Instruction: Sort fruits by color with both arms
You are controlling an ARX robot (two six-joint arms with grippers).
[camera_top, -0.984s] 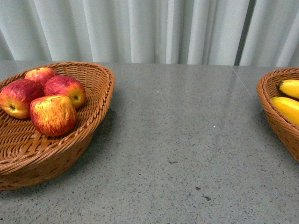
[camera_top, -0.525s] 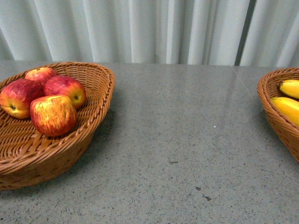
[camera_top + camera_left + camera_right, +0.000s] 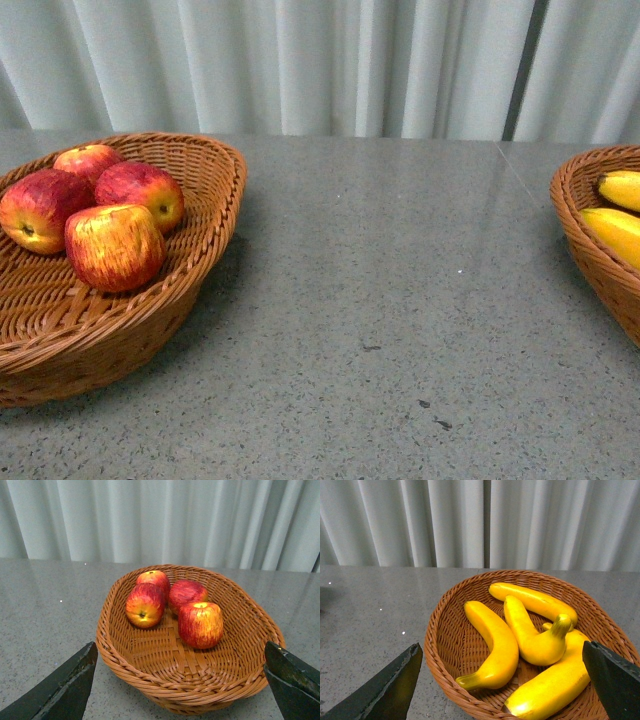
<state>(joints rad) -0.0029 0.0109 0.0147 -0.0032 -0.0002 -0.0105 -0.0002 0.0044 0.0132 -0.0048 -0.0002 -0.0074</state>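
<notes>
Pale pleated curtains hang behind a grey speckled worktop [image 3: 400, 300], and I see no loose fruit on its bare middle. Four red apples [image 3: 200, 624] lie together in the wicker basket [image 3: 215, 215] toward the left edge, and the yellow bananas [image 3: 492, 642] lie in the second basket [image 3: 437, 655] at the right edge, so I judge the colours are already separated. My left tool [image 3: 180, 680] hangs released just before the apple basket, its two dark fingers [image 3: 65, 690] spread wide on both sides and touching nothing. My right tool [image 3: 502, 682] is released in the same way before the banana basket, holding nothing. Both fruit groups sit beyond the fingertips, apart from them.
</notes>
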